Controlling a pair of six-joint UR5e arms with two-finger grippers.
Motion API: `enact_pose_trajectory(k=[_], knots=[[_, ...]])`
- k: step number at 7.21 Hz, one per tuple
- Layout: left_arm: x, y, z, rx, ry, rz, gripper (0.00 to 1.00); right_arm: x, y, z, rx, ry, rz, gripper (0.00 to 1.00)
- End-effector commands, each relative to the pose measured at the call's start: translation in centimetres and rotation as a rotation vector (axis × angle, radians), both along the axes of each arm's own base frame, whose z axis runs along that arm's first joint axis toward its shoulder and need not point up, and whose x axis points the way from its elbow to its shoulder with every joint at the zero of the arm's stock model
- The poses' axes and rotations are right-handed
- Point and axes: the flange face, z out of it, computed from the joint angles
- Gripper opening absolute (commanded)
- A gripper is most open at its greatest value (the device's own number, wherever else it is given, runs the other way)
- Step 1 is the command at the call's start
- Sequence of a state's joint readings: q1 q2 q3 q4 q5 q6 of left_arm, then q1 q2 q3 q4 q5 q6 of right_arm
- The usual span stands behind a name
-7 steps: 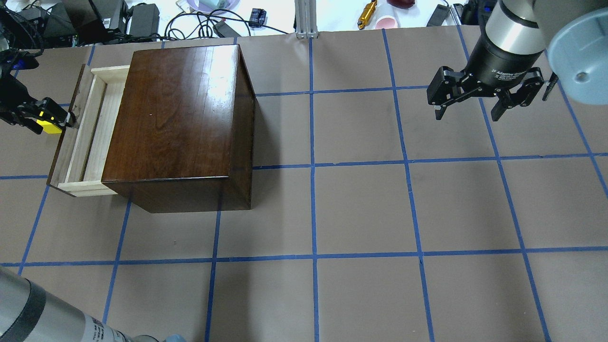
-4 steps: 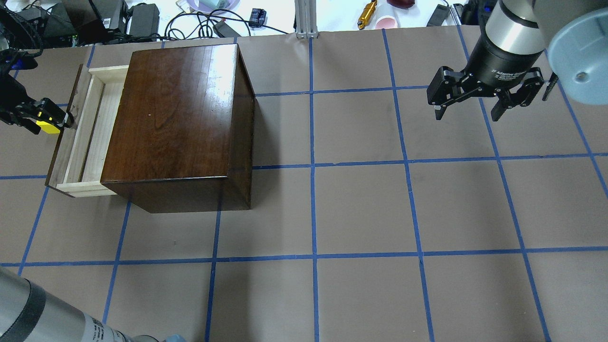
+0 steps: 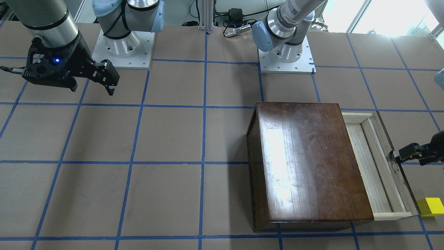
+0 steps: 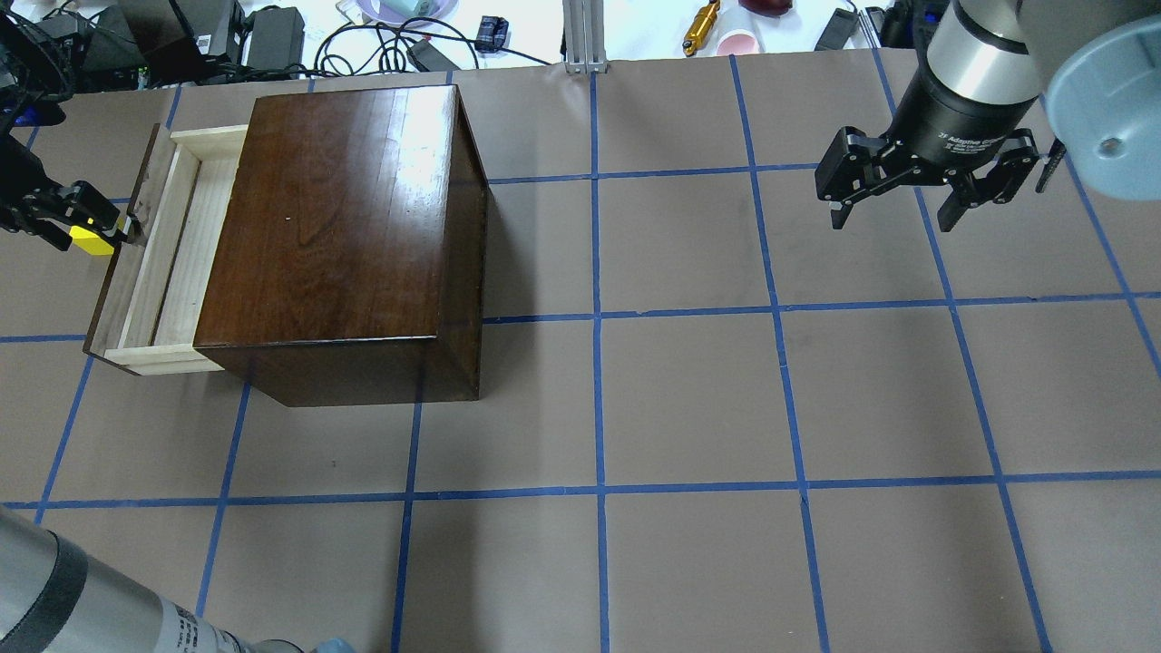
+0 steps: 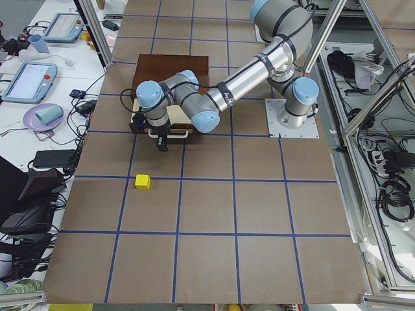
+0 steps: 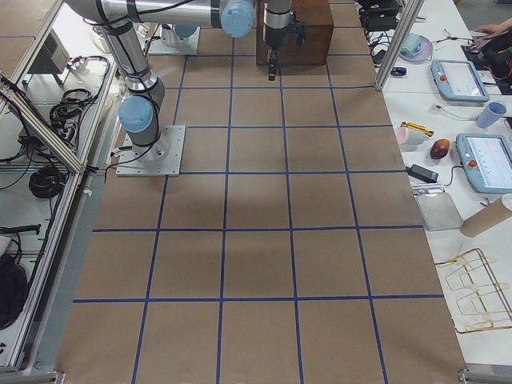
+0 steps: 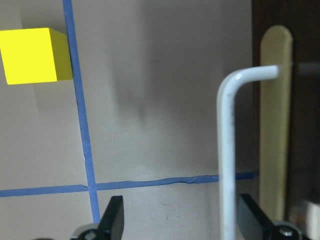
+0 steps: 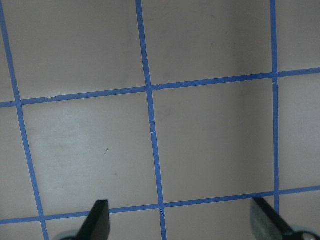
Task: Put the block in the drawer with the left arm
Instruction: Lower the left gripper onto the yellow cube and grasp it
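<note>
The yellow block (image 3: 430,206) lies on the table beside the drawer's front corner, apart from my left gripper; it also shows in the exterior left view (image 5: 142,182) and the left wrist view (image 7: 32,55). The pale wood drawer (image 4: 172,263) stands partly out of the dark brown box (image 4: 345,218). My left gripper (image 4: 116,227) is open at the drawer's dark front panel. In the left wrist view (image 7: 184,222) the white wire handle (image 7: 225,150) sits between its fingers, nearer one finger. My right gripper (image 4: 893,213) is open and empty above the table's far right.
Cables, power adapters and small items (image 4: 272,36) lie beyond the table's far edge, with an aluminium post (image 4: 585,36) at the middle. The two arm bases (image 3: 121,45) stand at the robot's side. Blue tape lines grid the brown table.
My left gripper has moved a little away from the box, and the drawer front has come slightly further out. The block and the right arm have not moved.
</note>
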State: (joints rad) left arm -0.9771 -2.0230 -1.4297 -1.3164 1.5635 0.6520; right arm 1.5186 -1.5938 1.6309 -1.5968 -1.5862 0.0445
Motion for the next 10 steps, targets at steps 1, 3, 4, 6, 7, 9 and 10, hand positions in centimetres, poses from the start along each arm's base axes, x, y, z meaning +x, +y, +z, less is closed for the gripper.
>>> enact_pose_trajectory(k=[1, 3, 4, 6, 7, 9, 10], knots=[[0.0, 0.0, 0.1, 0.000, 0.000, 0.000, 0.82, 0.0, 0.0, 0.0, 0.000, 0.000, 0.000, 1.00], [0.2, -0.2, 0.7, -0.011, -0.009, 0.000, 0.82, 0.0, 0.0, 0.0, 0.000, 0.000, 0.000, 1.00], [0.7, -1.0, 1.3, -0.025, -0.020, 0.000, 0.82, 0.0, 0.0, 0.0, 0.000, 0.000, 0.000, 1.00], [2.4, -3.5, 1.6, -0.051, -0.040, 0.000, 0.82, 0.0, 0.0, 0.0, 0.000, 0.000, 0.000, 1.00], [3.1, -4.5, 1.3, -0.057, -0.044, 0.001, 0.82, 0.0, 0.0, 0.0, 0.000, 0.000, 0.000, 1.00], [4.9, -6.2, -0.4, -0.057, -0.042, 0.005, 0.82, 0.0, 0.0, 0.0, 0.000, 0.000, 0.000, 1.00], [7.5, -6.6, -1.2, -0.061, -0.044, 0.011, 0.82, 0.0, 0.0, 0.0, 0.000, 0.000, 0.000, 1.00]])
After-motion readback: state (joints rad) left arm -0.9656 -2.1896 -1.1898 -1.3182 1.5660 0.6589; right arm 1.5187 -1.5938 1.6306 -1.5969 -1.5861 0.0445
